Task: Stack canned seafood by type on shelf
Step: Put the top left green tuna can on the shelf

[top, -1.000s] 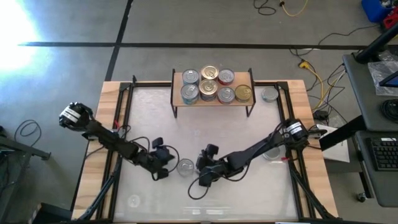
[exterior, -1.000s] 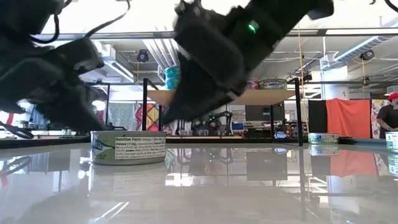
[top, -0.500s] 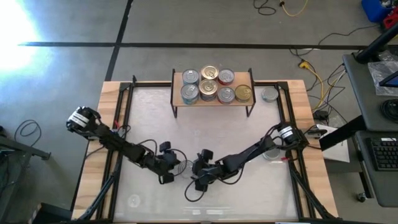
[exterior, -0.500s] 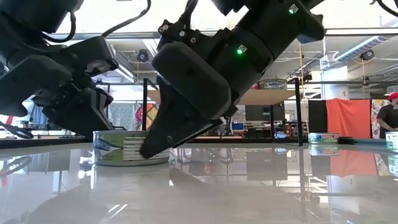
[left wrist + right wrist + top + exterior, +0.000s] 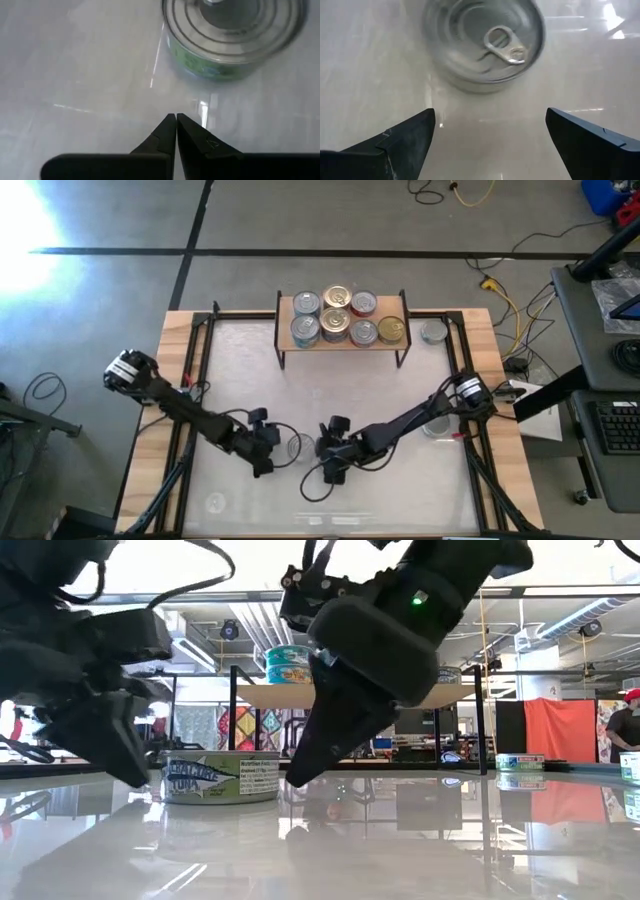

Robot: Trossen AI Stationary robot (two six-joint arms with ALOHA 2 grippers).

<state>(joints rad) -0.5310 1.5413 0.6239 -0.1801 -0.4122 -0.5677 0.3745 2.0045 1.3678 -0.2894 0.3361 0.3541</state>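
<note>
A silver-topped tin (image 5: 298, 446) with a greenish tuna label (image 5: 220, 780) stands flat on its base on the white tabletop, between my two grippers. My left gripper (image 5: 268, 452) is shut, its tips (image 5: 176, 117) a little short of the tin (image 5: 235, 35), toward the table's left. My right gripper (image 5: 323, 454) is open on the tin's other side, slanting down; the tin (image 5: 485, 42) lies ahead of its spread fingers, not between them. The shelf (image 5: 392, 305) at the far edge carries several tins (image 5: 335, 315), silver- and gold-topped.
One loose tin (image 5: 433, 332) stands to the right of the shelf. Another (image 5: 437, 425) stands by the table's right edge, partly under my right arm. A black cable loop (image 5: 312, 488) lies near the right gripper. Wooden borders (image 5: 160, 430) frame the tabletop.
My left gripper moved in toward the tin, then drew back a little toward the table's left, tipping more steeply. My right gripper dipped toward the tabletop beside the tin. The tin has turned about on its base, now showing its tuna label toward the table's near edge.
</note>
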